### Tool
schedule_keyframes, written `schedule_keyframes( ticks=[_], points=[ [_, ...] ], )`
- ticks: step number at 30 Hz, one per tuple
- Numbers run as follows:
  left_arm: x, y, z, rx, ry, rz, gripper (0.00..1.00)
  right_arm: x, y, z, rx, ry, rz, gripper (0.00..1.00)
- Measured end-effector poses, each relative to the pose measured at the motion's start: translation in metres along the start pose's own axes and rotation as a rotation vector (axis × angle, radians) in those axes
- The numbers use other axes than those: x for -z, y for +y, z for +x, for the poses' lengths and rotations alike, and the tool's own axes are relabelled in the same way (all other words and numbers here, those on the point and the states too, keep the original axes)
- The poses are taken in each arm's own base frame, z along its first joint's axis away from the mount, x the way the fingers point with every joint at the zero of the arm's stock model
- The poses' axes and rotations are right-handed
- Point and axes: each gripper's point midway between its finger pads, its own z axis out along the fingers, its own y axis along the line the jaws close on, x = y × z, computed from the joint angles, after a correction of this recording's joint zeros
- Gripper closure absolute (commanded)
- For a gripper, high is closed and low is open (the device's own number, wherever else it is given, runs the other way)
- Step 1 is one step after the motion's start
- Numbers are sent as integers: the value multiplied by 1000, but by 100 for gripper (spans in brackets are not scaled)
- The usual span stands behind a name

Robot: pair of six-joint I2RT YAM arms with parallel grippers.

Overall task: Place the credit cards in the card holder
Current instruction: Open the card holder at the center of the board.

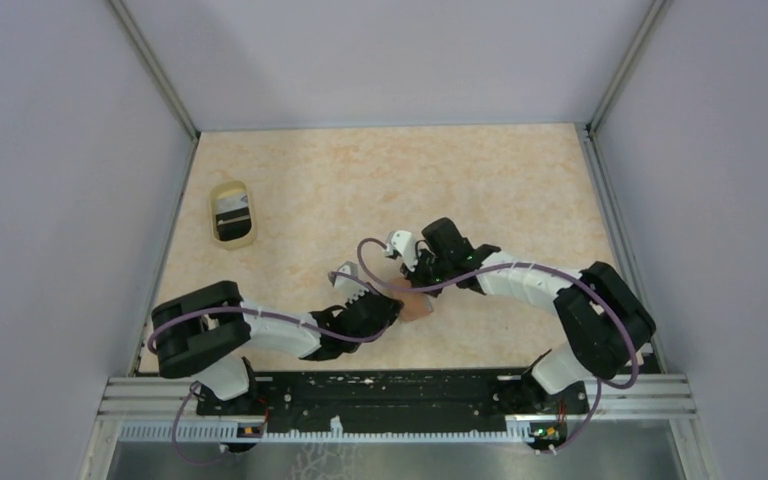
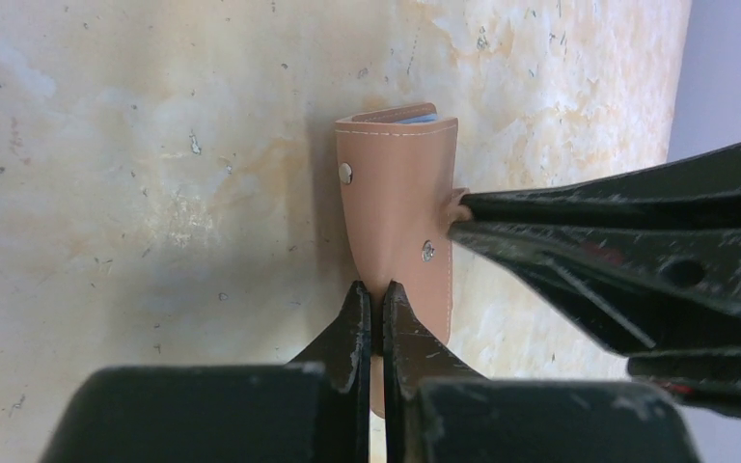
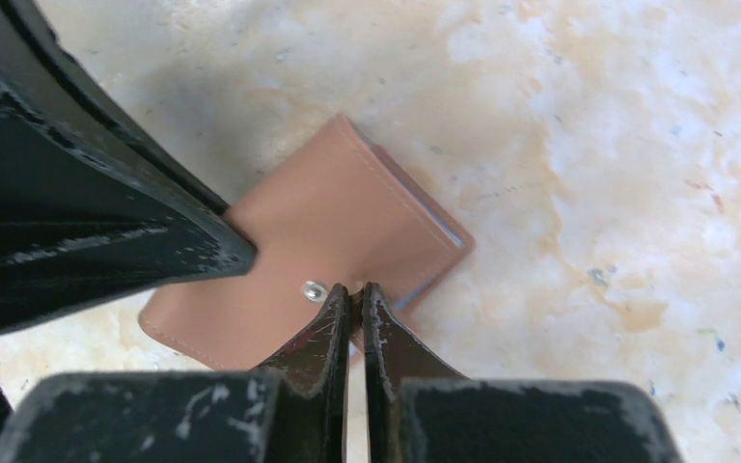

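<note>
Card holder (image 2: 396, 193), folded: left pincer (image 2: 376, 301) nips 6 o'clock edge, right pincer (image 2: 459, 220) 3 o'clock flap, likely to pull open.

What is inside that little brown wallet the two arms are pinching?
Only a light-blue sliver shows at the open edge of the wallet. The folded leather covers the rest, so any cards inside cannot be seen.

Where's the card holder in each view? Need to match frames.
Top external: card holder low centre, between both arms' tips.
Left wrist: centre, pinched by left gripper from below, right gripper from the right.
Right wrist: centre-left, right gripper below it, left gripper coming in from the left.
Shared landmark: the two grippers meeting on it.
</note>
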Motion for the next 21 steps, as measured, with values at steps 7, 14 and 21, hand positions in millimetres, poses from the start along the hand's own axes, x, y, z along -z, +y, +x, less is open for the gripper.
schedule_keyframes(
  ticks=[7, 14, 21],
  points=[
    [3, 4, -4, 2, -20, 6, 93, 23, -24, -2, -86, -47, 48, 100],
    [3, 4, -6, -19, -30, 8, 86, 25, -21, -4, -107, -64, 19, 100],
    [-1, 10, -2, -108, -10, -11, 34, 31, -23, -3, -153, -79, 1, 100]
  ],
)
